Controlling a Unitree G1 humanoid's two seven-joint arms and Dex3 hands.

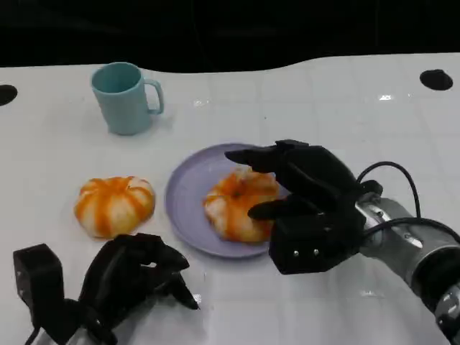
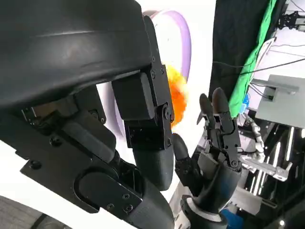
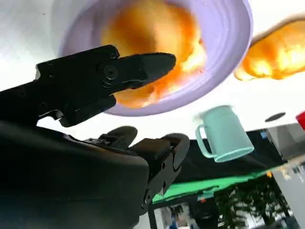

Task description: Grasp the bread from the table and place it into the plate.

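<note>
Bread (image 1: 241, 205) on plate (image 1: 188, 188); second bread (image 1: 114, 205) left in head view.

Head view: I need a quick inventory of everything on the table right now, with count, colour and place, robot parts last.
Bread on the plate: one, orange and white, lying on the plate, with the right hand's fingers around it.
Bread on the table: one, orange and white, lying on the table apart from the plate, on its left-hand side in the head view.
Plate: one, lilac, mid-table.
Mug: one, pale teal, upright at the far left, handle toward the plate's side.
Table: one, white, glossy.
Right hand: one, black, over the plate's near right edge; whether it grips the bread is unclear.
Left hand: one, black, just above the table near the front edge, fingers curled, holding nothing.
</note>
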